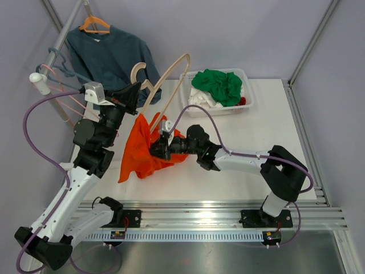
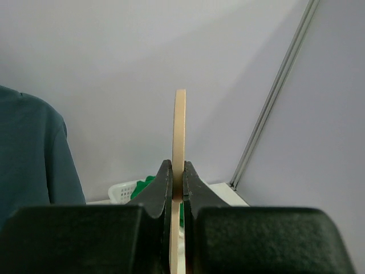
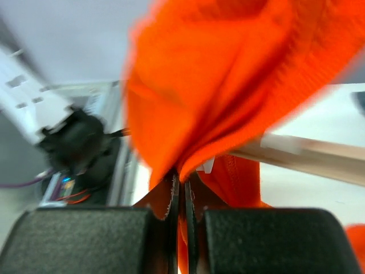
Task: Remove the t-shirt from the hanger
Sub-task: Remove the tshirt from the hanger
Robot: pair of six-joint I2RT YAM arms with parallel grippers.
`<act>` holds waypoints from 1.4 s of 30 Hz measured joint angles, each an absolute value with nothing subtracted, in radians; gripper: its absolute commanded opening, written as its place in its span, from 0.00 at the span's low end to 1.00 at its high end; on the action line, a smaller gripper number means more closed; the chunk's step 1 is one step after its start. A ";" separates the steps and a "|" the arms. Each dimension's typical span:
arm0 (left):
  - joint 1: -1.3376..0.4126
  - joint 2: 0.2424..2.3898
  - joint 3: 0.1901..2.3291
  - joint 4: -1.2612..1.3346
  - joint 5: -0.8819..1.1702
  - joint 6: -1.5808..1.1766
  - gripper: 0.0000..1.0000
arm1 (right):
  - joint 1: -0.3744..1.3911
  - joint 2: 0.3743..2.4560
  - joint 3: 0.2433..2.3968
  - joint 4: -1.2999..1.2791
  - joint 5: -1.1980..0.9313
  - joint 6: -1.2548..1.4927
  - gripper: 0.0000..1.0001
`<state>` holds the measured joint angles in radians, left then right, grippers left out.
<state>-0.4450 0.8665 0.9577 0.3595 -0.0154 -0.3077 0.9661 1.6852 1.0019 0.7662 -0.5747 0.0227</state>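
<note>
Both pincers clamped, one thing each.
My left gripper (image 2: 177, 171) pinches the wooden hanger (image 1: 171, 80) edge-on, held up off the table (image 1: 228, 174). My right gripper (image 3: 181, 182) bites a fold of the orange t-shirt (image 1: 137, 154), which drapes from the hanger's lower end.

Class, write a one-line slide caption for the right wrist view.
Right hand shut on orange t-shirt, wooden hanger just behind.

Free room on the right, clutter on the left
Bare tabletop (image 1: 254, 134) open between basket (image 1: 250, 91) and right arm (image 1: 245, 161); orange t-shirt (image 1: 140, 151) and tilted wooden hanger (image 1: 171, 77) blocking the left middle; blue sweatshirt (image 1: 111, 57) on the rack (image 1: 68, 25) closing off the far-left corner
</note>
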 measured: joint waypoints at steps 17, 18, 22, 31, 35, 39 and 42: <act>-0.445 0.877 0.965 0.391 -0.074 -0.260 0.00 | 1.197 1.637 0.795 0.424 -0.088 -0.034 0.00; -0.445 0.858 0.965 0.377 -0.074 -0.258 0.00 | 1.196 1.626 0.796 0.401 -0.051 -0.027 0.00; -0.445 0.771 0.970 0.323 -0.072 -0.257 0.00 | 1.145 1.607 0.846 0.288 0.021 0.020 0.25; -0.445 0.634 1.000 0.236 -0.060 -0.258 0.00 | 0.996 1.790 1.137 0.081 0.059 0.099 0.99; -0.445 0.627 1.002 0.209 -0.056 -0.258 0.00 | 1.001 1.926 1.248 -0.014 0.027 0.113 1.00; -0.445 0.623 1.002 0.172 -0.055 -0.258 0.00 | 1.002 2.000 1.261 -0.069 0.010 0.126 0.99; -0.445 0.621 1.002 0.165 -0.052 -0.258 0.00 | 1.002 2.030 1.319 -0.119 -0.009 0.133 0.99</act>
<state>-0.4450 0.6212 1.0023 0.1654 -0.0521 -0.2584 1.0016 2.0304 1.3186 -0.1192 -0.0090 0.1333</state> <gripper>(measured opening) 0.039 0.993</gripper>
